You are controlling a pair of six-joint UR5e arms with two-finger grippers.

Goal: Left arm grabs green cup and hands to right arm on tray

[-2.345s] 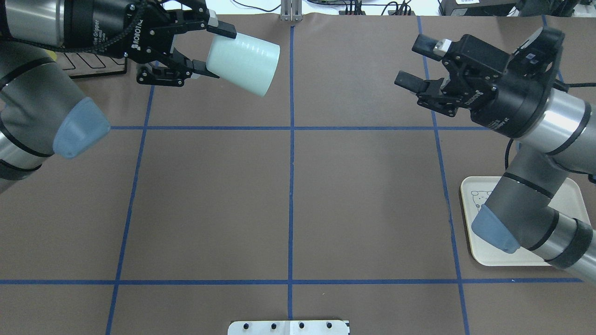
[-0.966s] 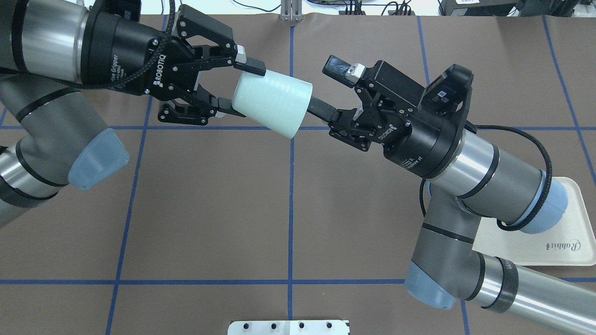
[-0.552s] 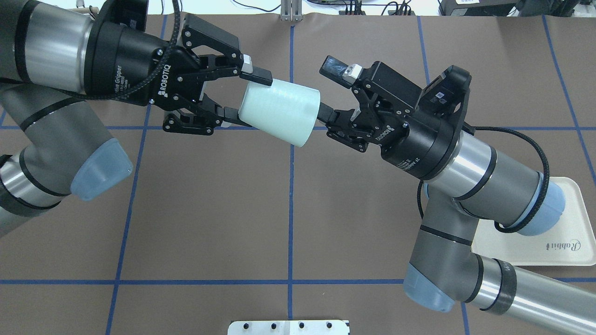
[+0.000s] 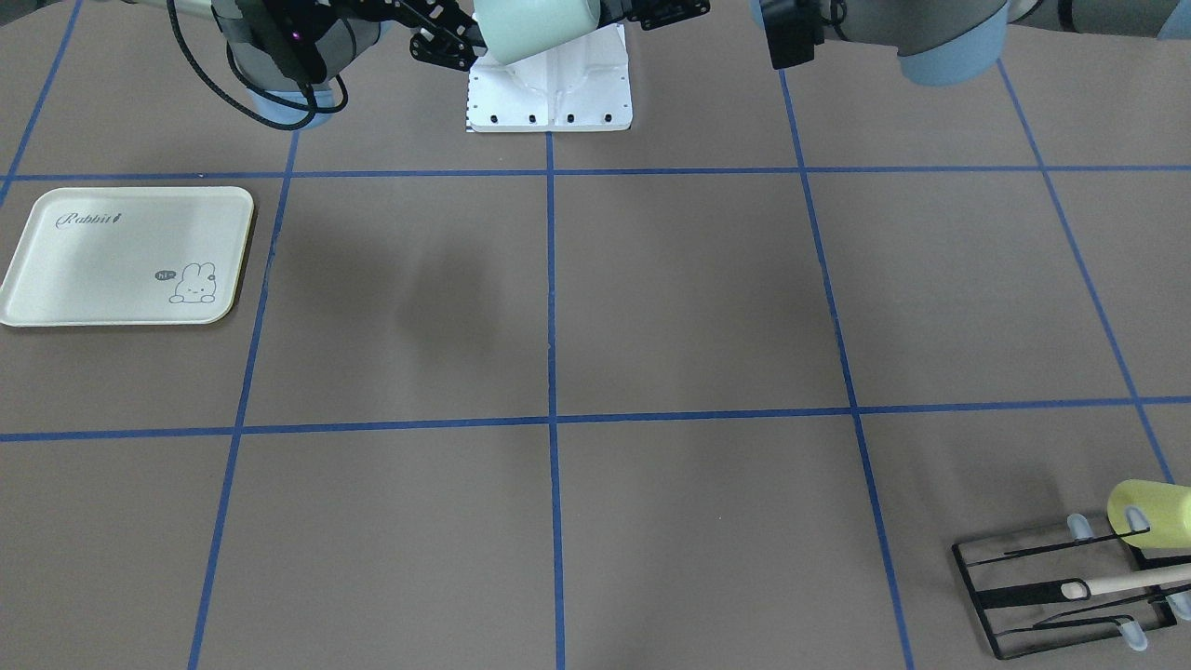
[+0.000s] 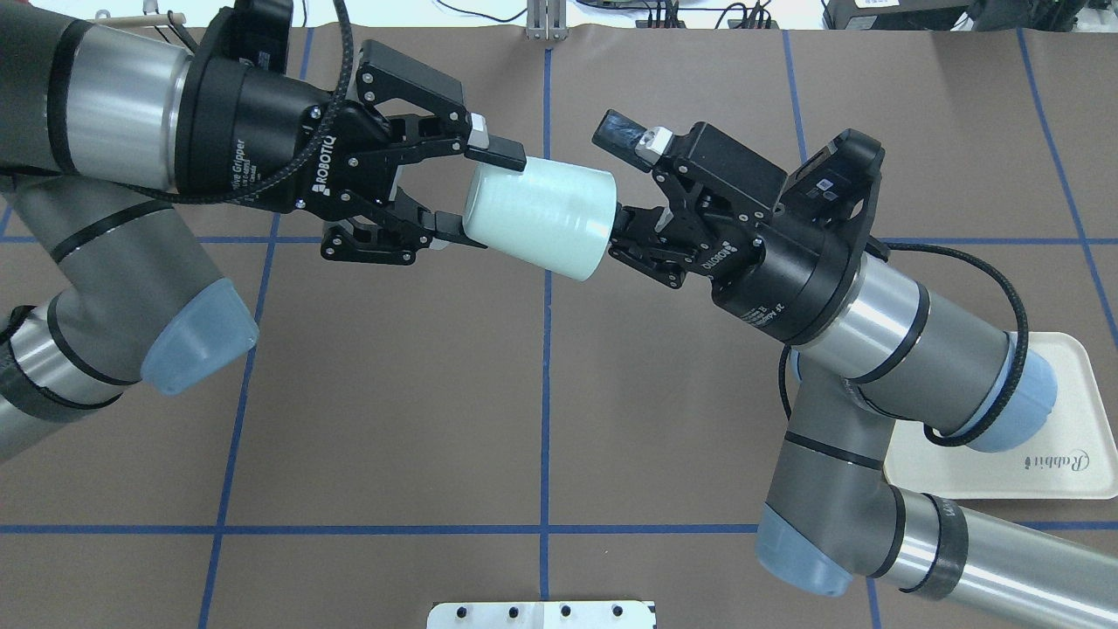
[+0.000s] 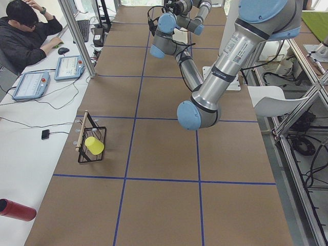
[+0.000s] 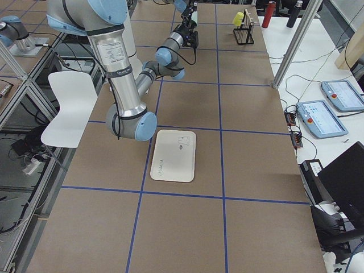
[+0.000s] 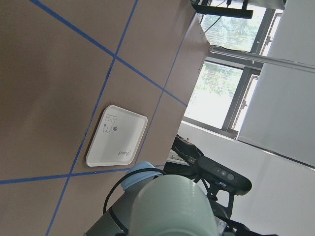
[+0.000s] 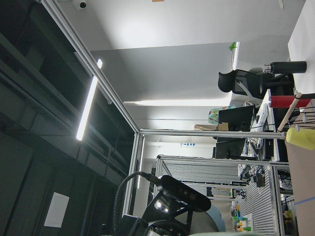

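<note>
Edging rightward since a moment ago, the left arm (image 5: pixel 113 105) has brought the pale mint-green plastic tumbler (image 5: pixel 540 210) right up to the right gripper (image 5: pixel 618 177). Nearest the robot, the cream rectangular tray with a rabbit drawing (image 4: pixel 121 270) lies on the brown, blue-taped table (image 5: pixel 393 393), partly hidden by the right arm (image 5: pixel 882 323) in the overhead view. Further out, over the table's middle line, the tumbler hangs sideways in the air, well apart from the tray. The left gripper (image 5: pixel 479 197) pinches its narrow base end. The right gripper's fingers are spread about the wide rim, one outside it, the other hidden at the mouth. Farthest out, a black wire rack (image 4: pixel 1070 586) holds a yellow-green cup (image 4: pixel 1149 512).
</note>
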